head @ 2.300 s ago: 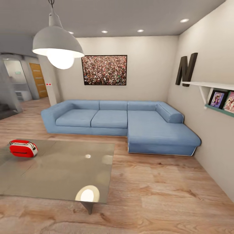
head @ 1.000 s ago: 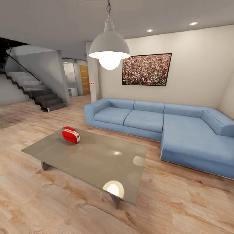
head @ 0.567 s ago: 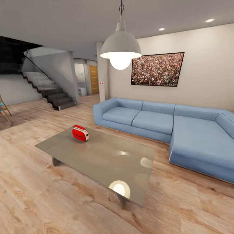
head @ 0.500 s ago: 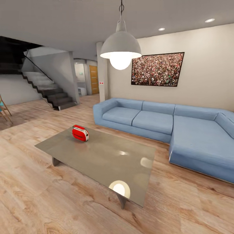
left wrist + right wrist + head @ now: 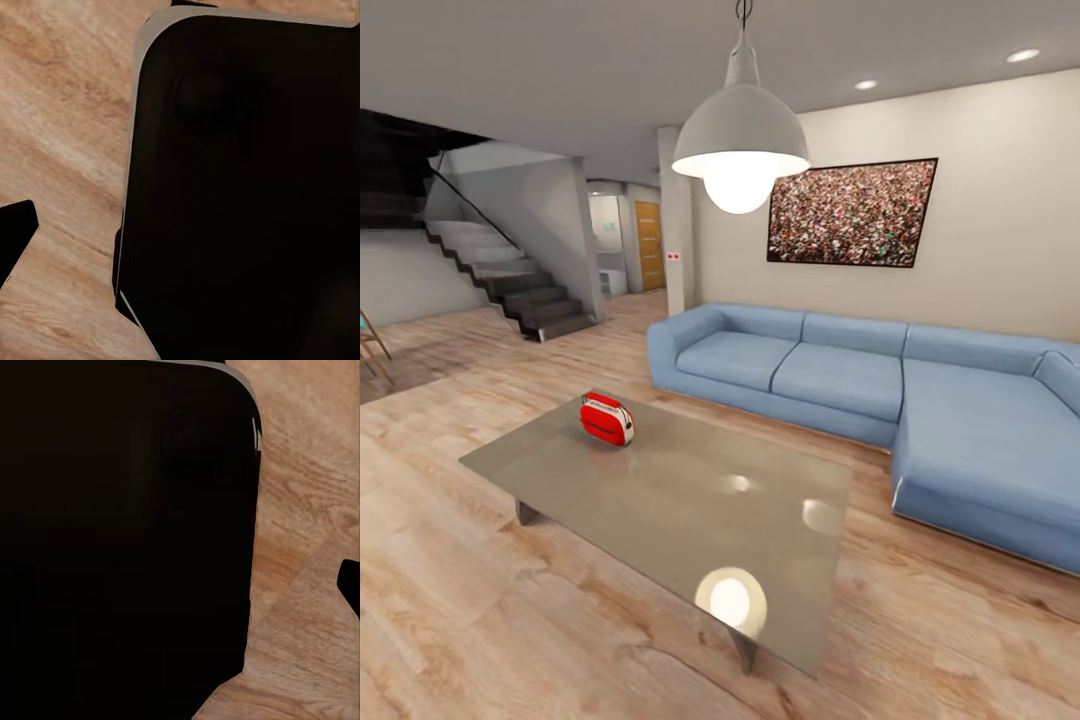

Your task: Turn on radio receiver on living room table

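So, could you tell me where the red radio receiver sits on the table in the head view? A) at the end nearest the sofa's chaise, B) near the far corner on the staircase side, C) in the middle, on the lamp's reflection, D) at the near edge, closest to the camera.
B: the radio receiver stands near the far corner of the table, toward the staircase, well away from the lamp reflection.

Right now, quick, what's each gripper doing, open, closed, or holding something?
Left gripper: cannot be told; the left wrist view gives no clear sight of its fingers.
Right gripper: cannot be told either.
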Motion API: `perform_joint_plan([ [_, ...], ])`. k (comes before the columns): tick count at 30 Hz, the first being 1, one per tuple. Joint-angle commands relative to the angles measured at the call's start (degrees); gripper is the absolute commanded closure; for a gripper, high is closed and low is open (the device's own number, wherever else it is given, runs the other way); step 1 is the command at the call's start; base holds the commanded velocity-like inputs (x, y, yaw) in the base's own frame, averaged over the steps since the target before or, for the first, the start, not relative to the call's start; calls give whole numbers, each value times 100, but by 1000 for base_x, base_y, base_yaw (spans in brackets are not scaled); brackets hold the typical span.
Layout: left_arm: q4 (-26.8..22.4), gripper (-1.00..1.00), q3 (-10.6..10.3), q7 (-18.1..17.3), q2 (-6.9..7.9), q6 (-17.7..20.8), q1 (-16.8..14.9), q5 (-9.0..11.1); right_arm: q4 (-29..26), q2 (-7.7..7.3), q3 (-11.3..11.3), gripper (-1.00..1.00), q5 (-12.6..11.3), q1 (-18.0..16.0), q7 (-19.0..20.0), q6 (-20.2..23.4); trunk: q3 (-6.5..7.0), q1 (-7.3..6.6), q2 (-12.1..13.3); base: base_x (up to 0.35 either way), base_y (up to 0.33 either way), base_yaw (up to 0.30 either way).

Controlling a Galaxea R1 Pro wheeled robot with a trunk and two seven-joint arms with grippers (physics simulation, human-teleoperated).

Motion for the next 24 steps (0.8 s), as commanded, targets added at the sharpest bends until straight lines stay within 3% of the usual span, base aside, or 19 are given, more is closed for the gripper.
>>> perform_joint_plan([
  [1, 0, -100, 0, 0, 0, 0, 0, 0, 0, -1, 0, -100, 0, 0, -2, 0, 0, 0, 0, 314, 116, 0],
  [21, 0, -100, 0, 0, 1, 0, 2, 0, 0, 5, -17, -100, -4, 0, 8, 38, 0, 0, 0, 315, 137, 0],
  [24, 0, -100, 0, 0, 1, 0, 2, 0, 0, 15, -11, -100, 0, 0, -13, 13, 0, 0, 0, 306, 140, 215],
])
